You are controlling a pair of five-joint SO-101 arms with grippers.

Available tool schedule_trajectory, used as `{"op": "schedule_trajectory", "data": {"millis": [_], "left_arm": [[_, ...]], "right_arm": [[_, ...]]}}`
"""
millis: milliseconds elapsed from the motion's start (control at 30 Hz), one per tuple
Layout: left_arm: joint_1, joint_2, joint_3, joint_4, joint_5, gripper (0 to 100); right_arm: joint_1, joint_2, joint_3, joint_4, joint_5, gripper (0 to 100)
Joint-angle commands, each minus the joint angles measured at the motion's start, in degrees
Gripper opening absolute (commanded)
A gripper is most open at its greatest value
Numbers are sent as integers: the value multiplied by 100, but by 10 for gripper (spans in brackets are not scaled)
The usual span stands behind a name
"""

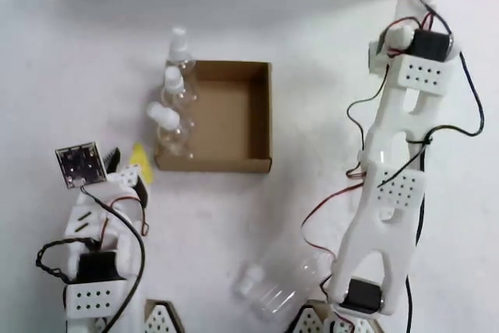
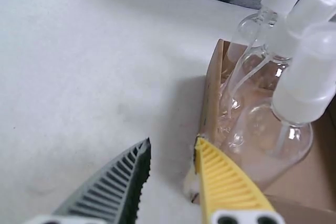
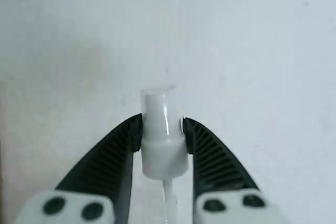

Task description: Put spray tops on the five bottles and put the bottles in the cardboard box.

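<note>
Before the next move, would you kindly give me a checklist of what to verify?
1. Right gripper shut on spray top: ok.
2. Left gripper open and empty: ok.
3. Loose bottle upright for capping: not ok, it lies on its side.
4. Three capped bottles standing in the cardboard box: ok.
5. Room left in the box: ok.

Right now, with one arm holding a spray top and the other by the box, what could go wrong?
The open left gripper sits close to the box corner; a swing could shove it or tip the three bottles. The spray top pinched in the right gripper might slip. The lying bottle may roll.
</note>
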Motion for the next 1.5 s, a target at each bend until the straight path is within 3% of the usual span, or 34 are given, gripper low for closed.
{"op": "schedule_trajectory", "data": {"millis": [0, 200, 367, 700, 967, 1100, 1200, 1333, 1467], "left_arm": [[-75, 92, -35, -123, 26, 144], [-347, 66, -62, -123, 26, 143], [-541, 66, -114, -123, 44, 143], [-998, 66, -642, 844, 79, 144], [-1200, 66, -659, 826, 88, 143], [-1297, 66, -712, 853, 334, 146], [-1314, 66, -712, 853, 369, 146], [-1314, 66, -712, 862, 369, 146], [-1305, 66, -800, 985, 387, 145]], "right_arm": [[-242, -1815, 1758, 171, -334, 15], [-620, -4127, 4598, 154, -695, 15], [-1341, -5815, 6637, 145, -1134, 15], [-4286, -7705, 9802, 66, -2207, 15], [-6044, -8048, 11473, -1666, -2602, 18], [-6352, -8048, 12589, -3398, -2602, 20], [-6352, -8048, 13284, -4426, -2602, 91], [-6352, -8084, 13459, -4532, -2602, 252], [-6316, -8110, 13046, -3952, -2558, 305]]}}
